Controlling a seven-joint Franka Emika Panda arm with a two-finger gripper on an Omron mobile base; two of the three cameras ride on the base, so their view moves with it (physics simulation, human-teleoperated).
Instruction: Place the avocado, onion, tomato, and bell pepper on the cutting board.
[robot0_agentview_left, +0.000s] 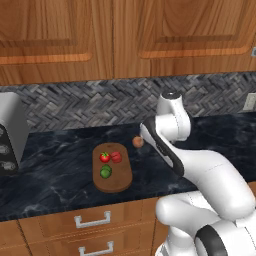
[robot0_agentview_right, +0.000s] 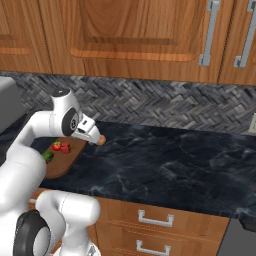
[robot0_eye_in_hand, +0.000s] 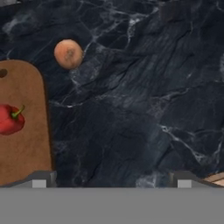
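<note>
So the claw (robot0_eye_in_hand: 109, 179) is spread wide apart, two little dark finger tips (robot0_eye_in_hand: 43, 178) with plenty of gap between them and nothing in there. It's not holding or touching anything, just hanging over bare counter (robot0_eye_in_hand: 140, 109).

Looking along the hand, the onion (robot0_eye_in_hand: 68, 54) sits ahead of the claw and off to its left-hand side, well apart from the fingers, on the dark stone just past the rounded end of the cutting board (robot0_eye_in_hand: 22, 144). It isn't on the board, there's a sliver of countertop between the two. From the left base camera the onion (robot0_agentview_left: 138, 142) is beside the board's far right corner, right next to the arm's forearm.

The board (robot0_agentview_left: 112, 167) already has three things on it: the tomato (robot0_agentview_left: 104, 157) with its green top, the bell pepper (robot0_agentview_left: 116, 157) just beside it on the right, nearly touching, and the avocado (robot0_agentview_left: 105, 172) a bit nearer the counter's front edge. In the hand view one red piece with a green stem shows on the board at the picture's left edge, can't say for sure which red one that is.

Textures: the counter is glossy black marble with pale veins, the board is flat brown wood with rounded ends and a small hole near one end, and the onion is a smooth tan-orange ball. Behind it all there's a grey herringbone tile backsplash (robot0_agentview_left: 100, 102) and wooden cabinets (robot0_agentview_left: 125, 35) above.
</note>
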